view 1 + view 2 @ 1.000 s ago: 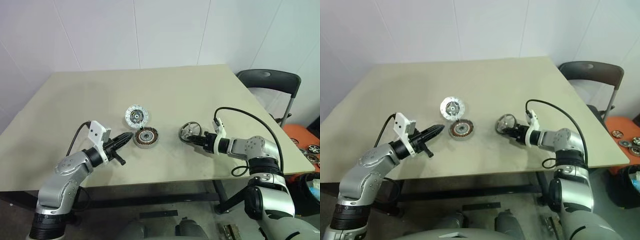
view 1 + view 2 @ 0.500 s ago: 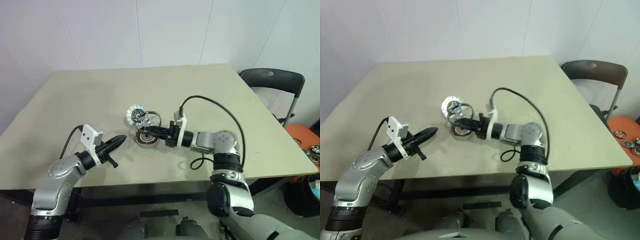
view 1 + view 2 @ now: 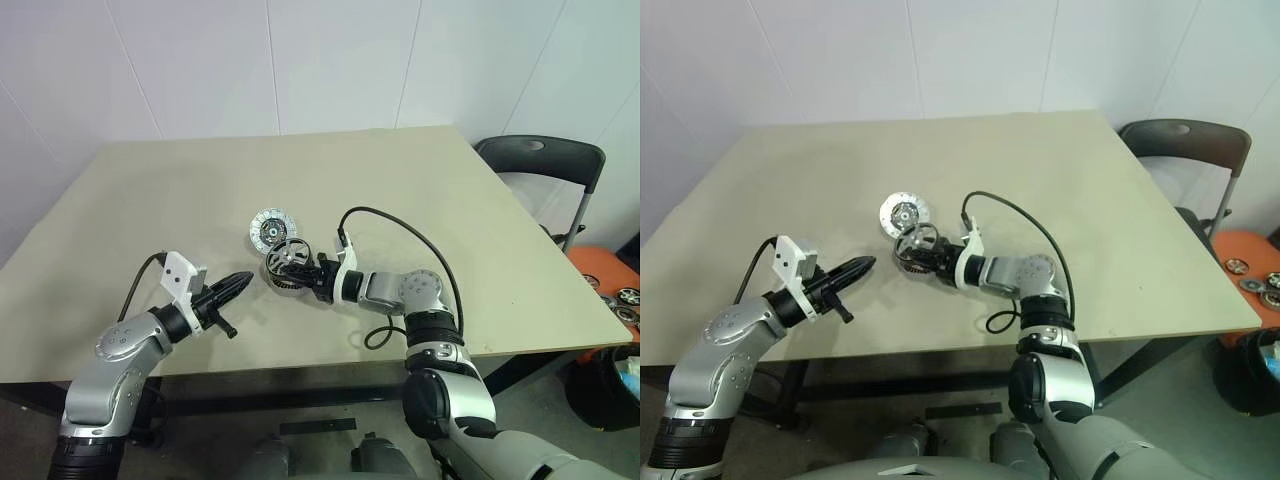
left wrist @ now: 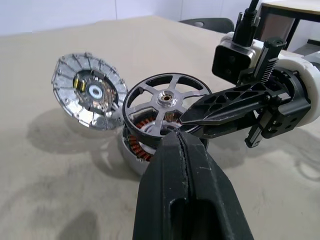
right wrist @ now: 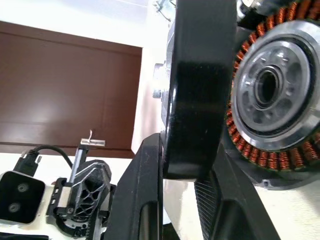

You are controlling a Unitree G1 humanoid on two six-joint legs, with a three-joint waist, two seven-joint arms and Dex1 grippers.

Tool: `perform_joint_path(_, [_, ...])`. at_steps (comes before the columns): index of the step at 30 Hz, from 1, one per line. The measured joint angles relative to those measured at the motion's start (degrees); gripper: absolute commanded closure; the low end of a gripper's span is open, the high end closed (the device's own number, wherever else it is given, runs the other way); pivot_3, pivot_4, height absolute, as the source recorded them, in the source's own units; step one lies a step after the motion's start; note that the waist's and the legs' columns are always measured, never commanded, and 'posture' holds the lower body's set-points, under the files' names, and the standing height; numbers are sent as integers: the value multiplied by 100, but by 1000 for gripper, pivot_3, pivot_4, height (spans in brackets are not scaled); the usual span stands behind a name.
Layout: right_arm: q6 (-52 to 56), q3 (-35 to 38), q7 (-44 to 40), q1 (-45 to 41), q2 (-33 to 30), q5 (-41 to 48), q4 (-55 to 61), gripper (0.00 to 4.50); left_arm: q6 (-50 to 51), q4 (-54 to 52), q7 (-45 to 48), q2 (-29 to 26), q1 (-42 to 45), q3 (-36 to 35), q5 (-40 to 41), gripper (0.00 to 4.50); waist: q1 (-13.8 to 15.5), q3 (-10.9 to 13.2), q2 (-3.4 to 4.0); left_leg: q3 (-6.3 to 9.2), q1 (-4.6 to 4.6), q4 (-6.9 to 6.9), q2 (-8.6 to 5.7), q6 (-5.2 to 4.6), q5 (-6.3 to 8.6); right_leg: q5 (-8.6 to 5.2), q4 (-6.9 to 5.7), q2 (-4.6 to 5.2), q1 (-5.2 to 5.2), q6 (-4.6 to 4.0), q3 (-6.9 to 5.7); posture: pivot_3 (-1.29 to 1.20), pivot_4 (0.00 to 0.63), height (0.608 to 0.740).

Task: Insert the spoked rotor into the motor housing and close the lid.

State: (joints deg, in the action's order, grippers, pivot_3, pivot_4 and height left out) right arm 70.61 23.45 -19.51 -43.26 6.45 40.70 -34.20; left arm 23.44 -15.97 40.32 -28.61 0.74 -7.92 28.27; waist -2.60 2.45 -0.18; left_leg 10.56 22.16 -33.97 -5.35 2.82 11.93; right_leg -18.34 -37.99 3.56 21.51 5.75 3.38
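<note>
From the head camera, the right gripper [image 3: 303,268] reaches in from 3 o'clock and is clamped on the rim of the spoked rotor [image 3: 289,255], which it holds tilted just above the motor housing [image 3: 279,276] near the middle of the beige table [image 3: 420,190]. The lid [image 3: 268,227] is propped up at a tilt just beside the housing at its 11 o'clock. The left gripper [image 3: 243,279] has its fingers pressed together and empty, its tip pointing at the housing from 9 o'clock, a short gap away. A dark chair [image 3: 540,158] stands past the table's far right corner. In the left wrist view, the rotor [image 4: 167,104] hangs over the copper windings of the housing [image 4: 142,148], pinched at its rim by the right gripper's black fingers [image 4: 235,102]; the lid [image 4: 88,92] sits beyond. In the right wrist view, the rotor's dark rim [image 5: 200,85] is squeezed between both fingers, edge-on, with the housing's windings [image 5: 275,95] close alongside.
</note>
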Motion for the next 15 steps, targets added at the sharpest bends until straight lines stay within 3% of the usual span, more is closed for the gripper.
perform_joint_path(15, [-110,-53,100,146,6,8,-33,3750,-64,133,52,0,3,2,-32,4500,-1,0,1,0,-1,0,0,0,0,0,-1,-1,0,0,0,0,0,740])
